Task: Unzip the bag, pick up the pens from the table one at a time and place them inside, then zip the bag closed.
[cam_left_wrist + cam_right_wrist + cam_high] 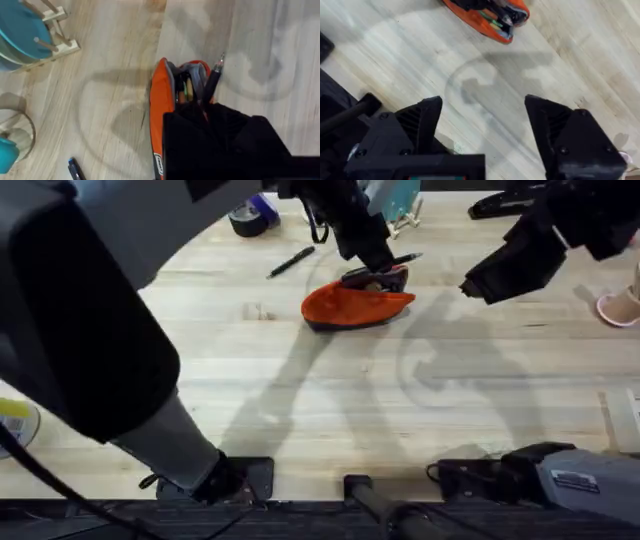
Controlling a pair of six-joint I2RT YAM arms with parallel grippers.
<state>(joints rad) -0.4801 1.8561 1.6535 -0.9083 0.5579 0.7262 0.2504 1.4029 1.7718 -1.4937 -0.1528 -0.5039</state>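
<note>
Hovering right over the mouth of the bag (352,304), the left tool (378,270) has a pen (398,260) pinched between its tips, and that pen is the whole story at this moment. From the left wrist view the pen (212,82) sticks up past the rim, its tip clear of the grey lining while its lower end seems to run down into the opening (the dark bulk of the tool covers where exactly it ends). The bag itself sits on the counter (330,410) toward the far middle, unzipped and gaping, its long axis running roughly side to side in the overhead view, with the open end toward the right arm's side. The pen's length lies close to that same line, though tilted up, so I judge the coming move is a matter of sliding it along the pouch and letting go, not of turning it. A second pen (291,262) lies loose on the counter, just beyond the bag on the left arm's side, slanted, and clearly nearer the left tool than the right one. The right tool (482,283) hangs well apart from the bag, off to its open end, fingers spread wide and carrying nothing, as its own wrist view shows.
</note>
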